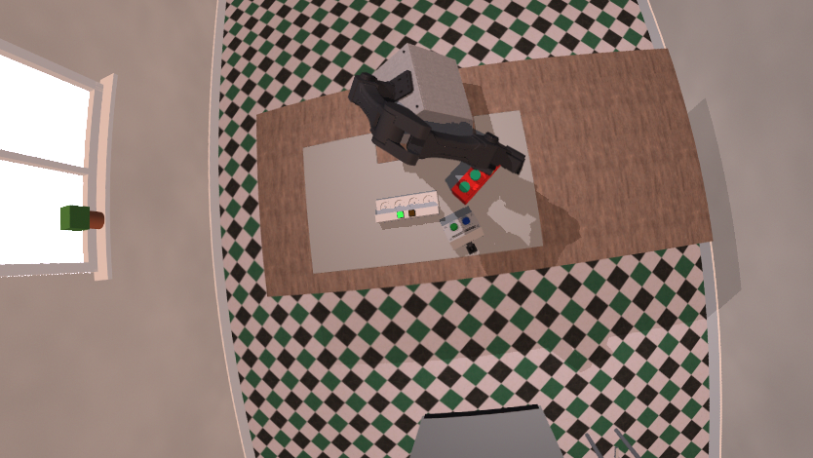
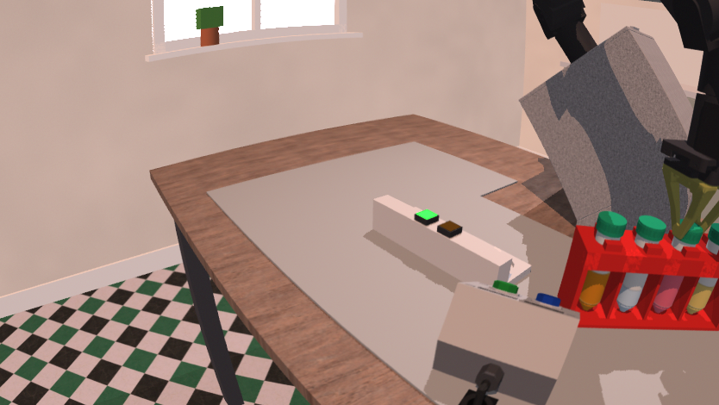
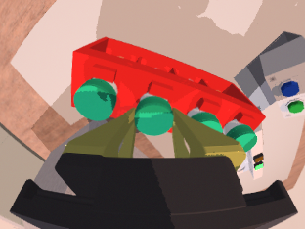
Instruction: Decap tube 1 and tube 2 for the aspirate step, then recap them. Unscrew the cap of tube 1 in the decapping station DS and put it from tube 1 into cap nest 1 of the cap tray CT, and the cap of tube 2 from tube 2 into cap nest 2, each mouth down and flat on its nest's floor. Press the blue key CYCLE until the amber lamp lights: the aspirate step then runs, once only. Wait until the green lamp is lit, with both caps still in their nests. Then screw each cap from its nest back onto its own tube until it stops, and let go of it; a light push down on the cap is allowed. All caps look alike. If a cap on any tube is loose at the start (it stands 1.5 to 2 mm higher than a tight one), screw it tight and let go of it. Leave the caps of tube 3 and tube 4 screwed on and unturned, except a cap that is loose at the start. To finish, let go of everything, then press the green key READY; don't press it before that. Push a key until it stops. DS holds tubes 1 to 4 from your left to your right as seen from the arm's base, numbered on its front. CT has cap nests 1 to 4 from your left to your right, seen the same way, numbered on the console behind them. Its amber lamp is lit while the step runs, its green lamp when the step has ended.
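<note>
The red decapping station DS (image 2: 644, 281) holds four tubes, each with a green cap. My gripper (image 3: 153, 113) comes down from above and is shut on the cap of tube 2 (image 3: 154, 114), the second from the left in the wrist view and the third from the left in the exterior view (image 2: 693, 233). The cap sits on its tube. Tube 1's cap (image 3: 97, 99) is on its tube too. The cap tray CT (image 2: 447, 241) has its green lamp (image 2: 426, 215) lit and its amber lamp (image 2: 449, 228) dark. Its nests (image 1: 406, 202) look empty.
The key box (image 2: 503, 332) stands in front of the rack, with the green key READY (image 2: 504, 286) and the blue key CYCLE (image 2: 547, 298) on top. A grey block (image 2: 609, 125) at the arm's base rises behind the rack. The caps of tube 3 (image 2: 650, 227) and tube 4 (image 2: 609, 223) are on their tubes.
</note>
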`<state>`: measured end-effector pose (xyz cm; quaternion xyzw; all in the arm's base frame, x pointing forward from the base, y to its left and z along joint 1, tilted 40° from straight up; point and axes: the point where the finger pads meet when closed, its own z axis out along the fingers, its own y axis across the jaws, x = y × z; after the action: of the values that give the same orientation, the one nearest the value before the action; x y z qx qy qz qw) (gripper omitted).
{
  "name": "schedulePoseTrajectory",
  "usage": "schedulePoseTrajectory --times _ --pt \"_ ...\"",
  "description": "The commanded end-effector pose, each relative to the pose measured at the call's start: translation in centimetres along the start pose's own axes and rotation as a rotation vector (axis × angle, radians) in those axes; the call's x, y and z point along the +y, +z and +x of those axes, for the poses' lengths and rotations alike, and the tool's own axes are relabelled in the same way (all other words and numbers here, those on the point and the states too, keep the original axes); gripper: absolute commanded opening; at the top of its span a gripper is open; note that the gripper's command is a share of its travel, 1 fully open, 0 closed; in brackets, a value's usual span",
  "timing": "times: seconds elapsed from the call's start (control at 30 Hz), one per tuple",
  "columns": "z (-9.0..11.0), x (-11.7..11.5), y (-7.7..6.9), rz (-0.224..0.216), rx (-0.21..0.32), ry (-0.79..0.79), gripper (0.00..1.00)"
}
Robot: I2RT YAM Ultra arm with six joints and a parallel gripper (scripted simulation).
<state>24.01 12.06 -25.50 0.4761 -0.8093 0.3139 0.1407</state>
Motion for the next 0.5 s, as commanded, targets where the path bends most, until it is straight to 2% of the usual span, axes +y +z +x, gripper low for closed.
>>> schedulePoseTrajectory --times 0.0,0.47 --pt "-0.36 -0.13 -0.35 0.003 -0.013 0.169 0.0" --pt "-0.35 -0.13 -0.3 -0.002 -0.013 0.869 0.0"
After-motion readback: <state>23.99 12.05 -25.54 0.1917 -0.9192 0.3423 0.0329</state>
